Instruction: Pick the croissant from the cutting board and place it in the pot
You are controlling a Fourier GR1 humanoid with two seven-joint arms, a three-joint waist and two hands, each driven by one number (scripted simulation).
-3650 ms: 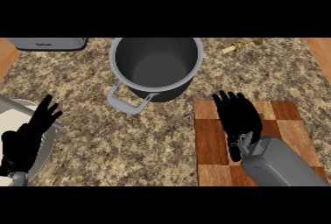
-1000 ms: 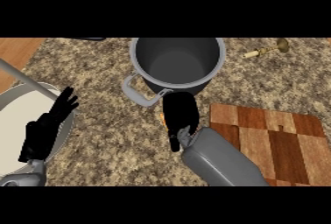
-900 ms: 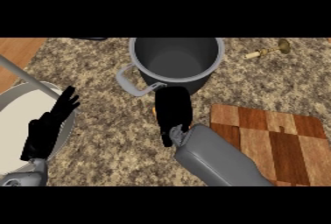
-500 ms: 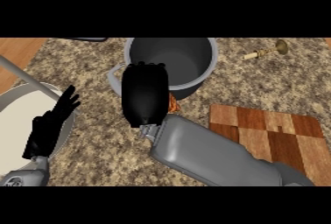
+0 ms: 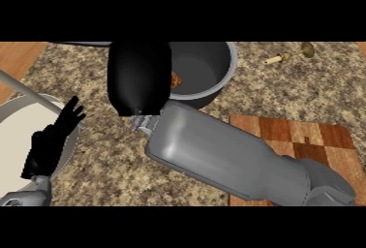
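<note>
Found the right robot hand (image 5: 139,77) at 11 o'clock in the head view, back turned up, covering the 9 o'clock side of the grey pot (image 5: 227,65). Could not tell whether it was closed or spread, or whether it gripped anything: only its back showed. Spotted a small orange-brown piece of the croissant (image 5: 175,80) at that hand's 3 o'clock edge, inside the pot's rim; could not make out whether it touched the hand or lay on the pot's bottom. Traced the grey forearm (image 5: 229,155) down toward 5 o'clock, across the near corner of the wooden cutting board (image 5: 307,133), which lay at 4 o'clock on the speckled tabletop (image 5: 286,97), apart from the pot. Noted the left robot hand (image 5: 52,145) at 8 o'clock, open and resting, fingers up, over the rim of a white plate (image 5: 18,131). Made out a small brass-coloured object (image 5: 289,55) at 2 o'clock, near the pot, not touching it.
</note>
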